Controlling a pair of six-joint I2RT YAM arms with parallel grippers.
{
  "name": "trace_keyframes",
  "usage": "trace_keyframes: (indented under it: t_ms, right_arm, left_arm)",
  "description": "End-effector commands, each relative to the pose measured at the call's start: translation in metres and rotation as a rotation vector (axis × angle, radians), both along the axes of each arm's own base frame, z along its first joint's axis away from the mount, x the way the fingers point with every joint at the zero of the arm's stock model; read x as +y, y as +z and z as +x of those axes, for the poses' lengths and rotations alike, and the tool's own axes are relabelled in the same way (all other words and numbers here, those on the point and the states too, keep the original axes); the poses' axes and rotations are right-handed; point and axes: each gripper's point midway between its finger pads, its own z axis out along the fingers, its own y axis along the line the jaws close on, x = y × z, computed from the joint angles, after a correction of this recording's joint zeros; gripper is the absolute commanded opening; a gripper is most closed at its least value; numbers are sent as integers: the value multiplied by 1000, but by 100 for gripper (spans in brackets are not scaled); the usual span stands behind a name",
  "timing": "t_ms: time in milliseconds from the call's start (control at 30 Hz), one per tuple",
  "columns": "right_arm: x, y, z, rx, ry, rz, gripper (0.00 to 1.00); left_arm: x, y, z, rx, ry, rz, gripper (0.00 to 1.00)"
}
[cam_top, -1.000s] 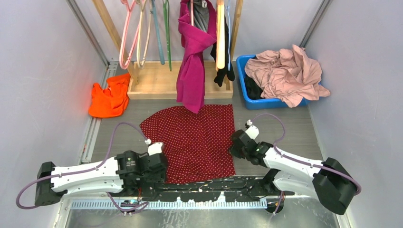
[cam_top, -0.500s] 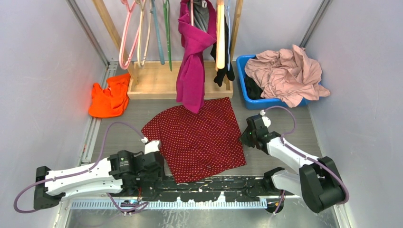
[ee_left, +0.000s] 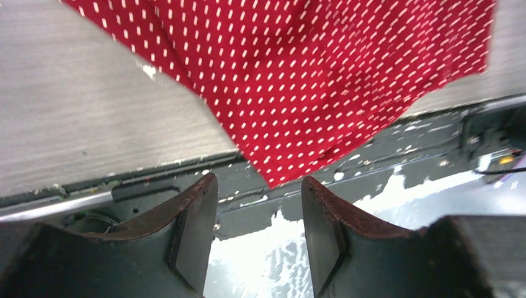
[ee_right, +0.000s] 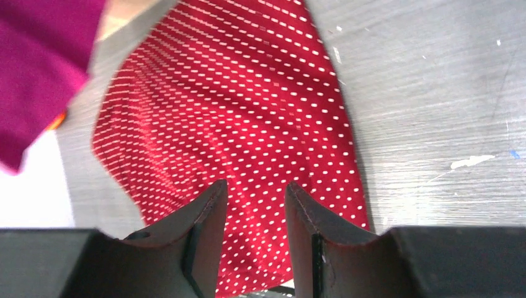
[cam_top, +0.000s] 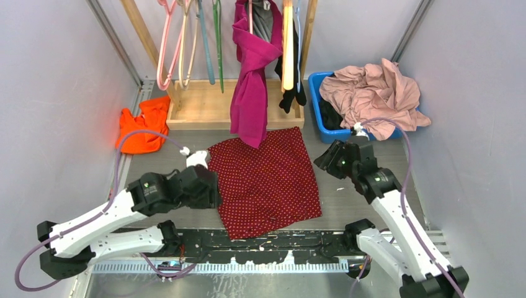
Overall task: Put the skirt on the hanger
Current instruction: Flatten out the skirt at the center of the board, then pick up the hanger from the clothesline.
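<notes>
The dark red, white-dotted skirt point(cam_top: 267, 183) lies flat on the grey table, skewed, with its near corner over the black front rail. It also fills the upper part of the left wrist view point(ee_left: 298, 74) and the middle of the right wrist view point(ee_right: 236, 105). The thin pink hanger point(cam_top: 164, 46) hangs at the rack's left end. My left gripper point(cam_top: 208, 186) point(ee_left: 257, 180) hovers by the skirt's left edge, open and empty. Off the skirt's right edge, my right gripper point(cam_top: 327, 160) point(ee_right: 254, 186) is raised, open, holding nothing.
A wooden rack base point(cam_top: 211, 105) stands at the back, with a green hanger point(cam_top: 217, 43), a tan wooden hanger point(cam_top: 287, 43) and a magenta garment point(cam_top: 251, 93) whose tail overhangs the skirt's far edge. An orange cloth point(cam_top: 142, 130) lies left. A blue bin point(cam_top: 322, 127) of pale pink fabric point(cam_top: 378, 93) sits right.
The right gripper opened, let go of the skirt's right edge and rose toward the back right. The skirt shifted and turned. The left arm lifted and moved away from the front rail.
</notes>
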Motion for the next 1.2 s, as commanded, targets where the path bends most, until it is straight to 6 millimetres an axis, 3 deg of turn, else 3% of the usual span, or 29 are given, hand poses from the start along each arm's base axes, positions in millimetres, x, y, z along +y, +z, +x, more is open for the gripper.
trace_keyframes:
  t_ms: [0, 200, 333, 467, 633, 833, 1033, 1100, 1167]
  right_arm:
    - [6, 50, -29, -29, 116, 16, 45]
    - [20, 107, -34, -116, 195, 35, 44]
    - [33, 121, -36, -141, 244, 52, 43]
    - [41, 127, -39, -156, 275, 47, 43]
    - [51, 150, -44, -195, 330, 47, 41]
    - [84, 226, -40, -315, 430, 55, 35]
    - [124, 276, -34, -406, 508, 42, 34]
    - [133, 287, -33, -424, 527, 45, 34]
    - [142, 285, -35, -418, 550, 39, 34]
  left_arm:
    - [7, 57, 31, -142, -17, 42, 54]
    - [18, 132, 64, -266, 4, 51, 59]
    - [40, 190, 87, -376, 57, 116, 71]
    - [53, 236, 110, -456, 110, 127, 74]
    - [38, 258, 136, -472, 85, 56, 76]
    - [40, 251, 138, -467, 111, 51, 77]
    - [65, 238, 135, -456, 171, 102, 77]
    - [80, 239, 138, -465, 212, 135, 77]
    - [97, 245, 144, -484, 272, 155, 77]
